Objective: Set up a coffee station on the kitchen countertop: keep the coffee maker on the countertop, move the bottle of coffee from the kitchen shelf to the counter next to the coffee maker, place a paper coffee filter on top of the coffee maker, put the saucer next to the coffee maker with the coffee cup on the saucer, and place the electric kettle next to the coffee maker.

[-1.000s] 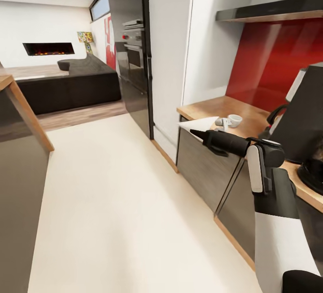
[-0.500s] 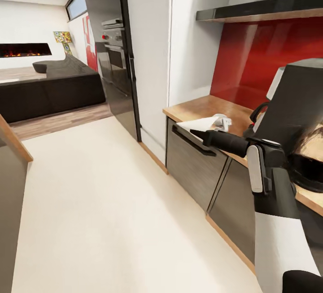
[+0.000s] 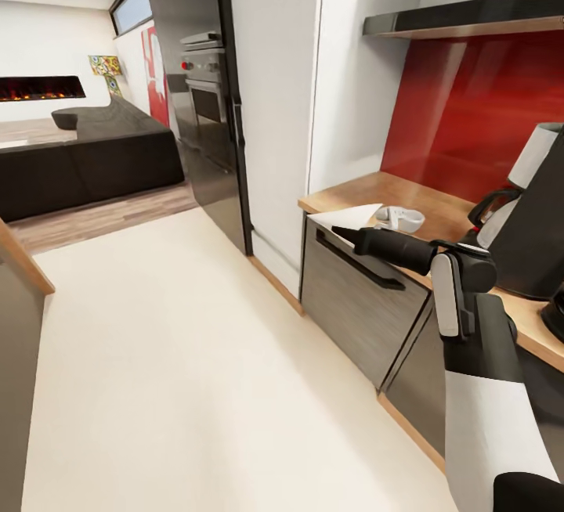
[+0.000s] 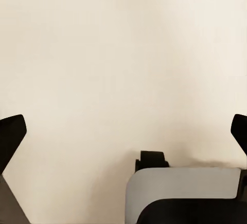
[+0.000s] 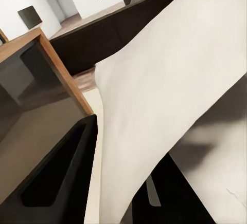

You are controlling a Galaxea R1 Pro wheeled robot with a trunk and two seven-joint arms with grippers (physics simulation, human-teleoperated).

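In the head view my right gripper is shut on the off-white paper coffee filter, held just off the near corner of the kitchen countertop. The right wrist view has the filter spread large beside a black finger. Behind the filter, the small white coffee cup rests on the countertop; I cannot make out the saucer apart from it. The dark coffee maker stands at the right, and a dark edge of the electric kettle pokes in beside it. The kitchen shelf hangs above. My left gripper is open over the floor.
Grey cabinet fronts with a black handle lie under the countertop. A tall black oven unit and a white wall panel stand to its left. The pale floor stretches toward a dark sofa. A wooden counter corner juts in at left.
The head view has shifted, so the counter and coffee maker sit differently in the picture and the kettle has slid mostly out. My right gripper still holds the filter.
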